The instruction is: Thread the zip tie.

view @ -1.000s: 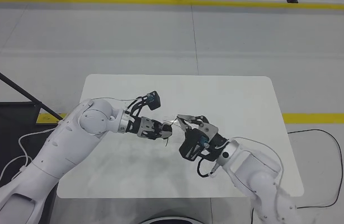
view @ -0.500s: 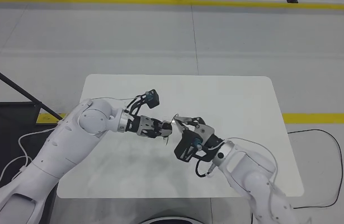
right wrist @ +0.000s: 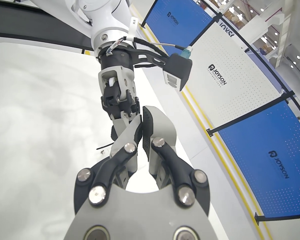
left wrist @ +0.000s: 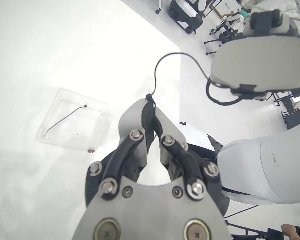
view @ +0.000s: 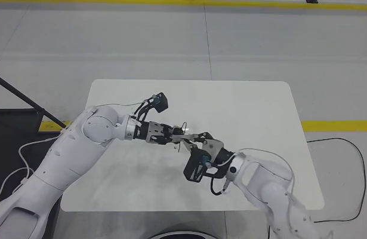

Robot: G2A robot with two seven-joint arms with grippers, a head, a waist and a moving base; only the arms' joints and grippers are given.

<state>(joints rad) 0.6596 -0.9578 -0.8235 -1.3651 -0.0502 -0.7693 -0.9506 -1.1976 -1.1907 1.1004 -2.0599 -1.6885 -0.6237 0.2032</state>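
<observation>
zip tie (left wrist: 150,98), apparently in left gripper (left wrist: 150,112)

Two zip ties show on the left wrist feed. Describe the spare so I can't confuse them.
On the white table lies a clear tray; the spare zip tie rests flat inside it, nearly straight. Unlike the held zip tie, pinched in the left tool and curving upward, nothing touches it.

Thin black plastic zip tie (left wrist: 155,78). White rounded tabletop (view: 255,107). Clear square plastic tray (left wrist: 90,126). Blue partition panels (right wrist: 180,18), white dotted pegboard (right wrist: 242,76). Yellow floor stripe (view: 338,126) on grey floor (view: 111,42).
</observation>
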